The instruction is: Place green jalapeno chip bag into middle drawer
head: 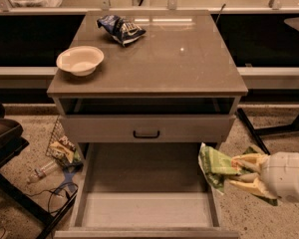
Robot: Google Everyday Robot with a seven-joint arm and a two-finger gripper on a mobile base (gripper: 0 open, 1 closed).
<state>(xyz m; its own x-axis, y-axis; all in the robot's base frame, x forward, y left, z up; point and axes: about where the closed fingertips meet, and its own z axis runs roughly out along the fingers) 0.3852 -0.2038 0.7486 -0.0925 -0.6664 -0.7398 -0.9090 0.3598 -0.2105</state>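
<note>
The green jalapeno chip bag [217,167] is a crumpled light-green foil bag held in my gripper [237,172], which comes in from the right edge and is shut on it. The bag hangs over the right side wall of the middle drawer [147,209], which is pulled out wide with a pale flat floor and nothing in it. The bag is above the drawer's right rim, not touching the floor.
A grey drawer front with a small black handle [146,133] sits above the open drawer. On the cabinet top [179,59] lie a white bowl [79,59] and a dark blue chip bag [121,29]. Litter and cables [60,156] lie on the floor at left.
</note>
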